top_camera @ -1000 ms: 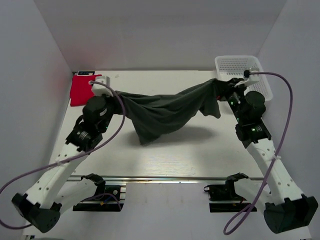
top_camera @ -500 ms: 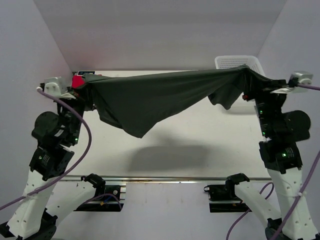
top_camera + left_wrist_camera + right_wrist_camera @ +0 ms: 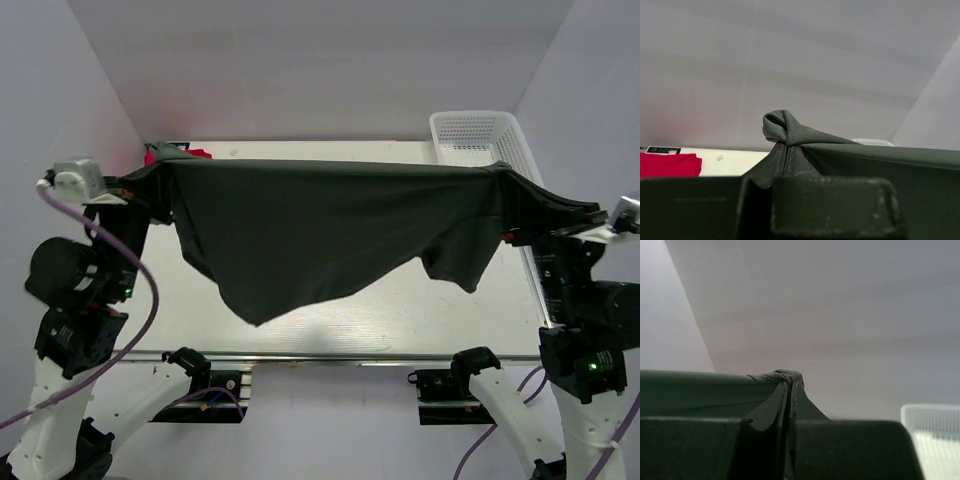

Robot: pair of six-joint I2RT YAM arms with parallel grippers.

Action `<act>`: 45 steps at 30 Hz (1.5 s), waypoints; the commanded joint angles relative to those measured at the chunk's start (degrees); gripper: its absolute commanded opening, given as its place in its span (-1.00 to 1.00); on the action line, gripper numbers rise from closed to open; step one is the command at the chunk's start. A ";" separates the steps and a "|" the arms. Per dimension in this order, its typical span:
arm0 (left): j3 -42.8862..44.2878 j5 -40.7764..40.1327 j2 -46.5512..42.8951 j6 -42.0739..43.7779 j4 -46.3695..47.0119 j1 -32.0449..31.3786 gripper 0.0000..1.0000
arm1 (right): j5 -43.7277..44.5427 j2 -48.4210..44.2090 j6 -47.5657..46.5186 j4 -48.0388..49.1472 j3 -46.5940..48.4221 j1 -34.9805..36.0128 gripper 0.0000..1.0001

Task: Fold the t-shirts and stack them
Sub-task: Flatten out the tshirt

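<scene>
Both arms have pulled back toward their bases and spread wider than a second ago, and the dark grey-green t-shirt (image 3: 320, 230), then a sagging bundle, now hangs as a flat sheet above the table (image 3: 400, 325).

Taking the white mesh basket (image 3: 478, 135) as reference, the right gripper (image 3: 789, 392) holds its corner just on the near side of the basket, and the left gripper (image 3: 782, 155) holds the other corner far to the basket's left. Each gripper is closed tight, with a bunched fold of the shirt's edge pinched between its jaws. The bright red t-shirt (image 3: 667, 165) lies on the table at the far left, well apart from the basket and mostly hidden behind the raised cloth in the top view.

What matters for laying the shirt down is that its taut upper edge runs straight across from one gripper to the other, with the body hanging below that line. The hem dips lowest on the side away from the basket, so that part would likely touch the table first. Neither arm is nearer, since each carries one end.
</scene>
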 commanded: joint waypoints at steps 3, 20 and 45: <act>-6.34 -6.52 8.67 0.14 3.09 0.22 -1.00 | 1.70 3.69 4.15 2.11 -12.08 -0.28 -1.00; 14.20 -10.94 74.52 -6.45 -3.40 11.73 1.00 | 8.83 61.06 5.65 0.46 -7.41 -2.04 0.21; -42.73 18.87 29.02 -26.22 -7.62 9.28 1.00 | 2.68 30.35 17.16 -15.28 -27.77 -2.04 0.81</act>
